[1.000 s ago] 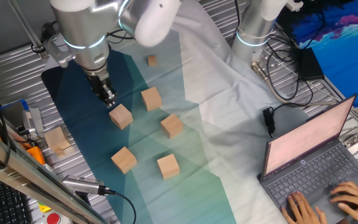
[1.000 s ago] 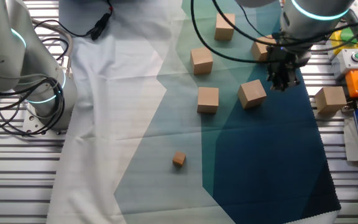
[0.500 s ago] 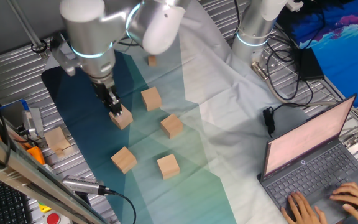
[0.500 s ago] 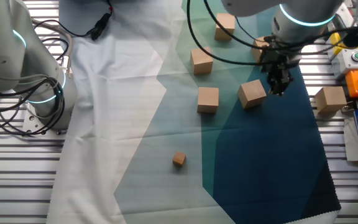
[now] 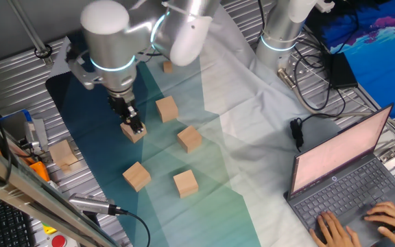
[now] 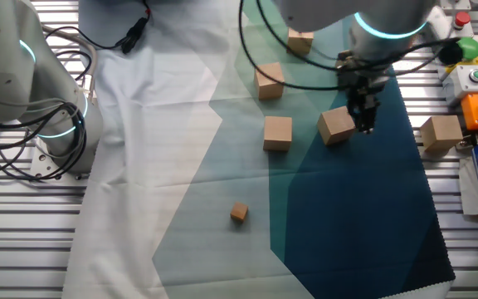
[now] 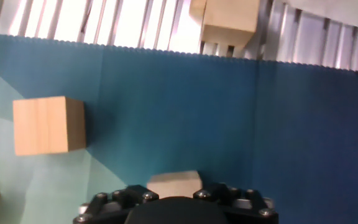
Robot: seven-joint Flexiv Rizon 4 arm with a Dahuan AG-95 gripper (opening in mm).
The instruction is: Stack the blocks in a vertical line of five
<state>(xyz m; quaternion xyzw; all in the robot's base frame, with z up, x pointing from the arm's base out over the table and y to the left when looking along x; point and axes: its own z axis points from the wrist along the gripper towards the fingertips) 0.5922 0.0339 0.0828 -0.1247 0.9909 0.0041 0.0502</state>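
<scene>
— Where is the gripper [image 5: 135,127] seen?
— Just above one block [image 5: 132,132] on the blue cloth [image 5: 81,130].
— And the fingers?
— They are parted. Four blocks [image 5: 190,138] lie scattered nearby.

Open dark cloth [image 6: 363,208] lies beside the end effector [image 6: 362,124] (blocks [image 6: 278,133] crowd the other side).

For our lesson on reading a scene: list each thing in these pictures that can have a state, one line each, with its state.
tool: down at a block, open
block at the tool: on the cloth, unstacked
four other blocks: apart on the cloth, unstacked
small cube: alone on the cloth
pale cube: off the cloth, on the slats
laptop: open, hands typing
</scene>
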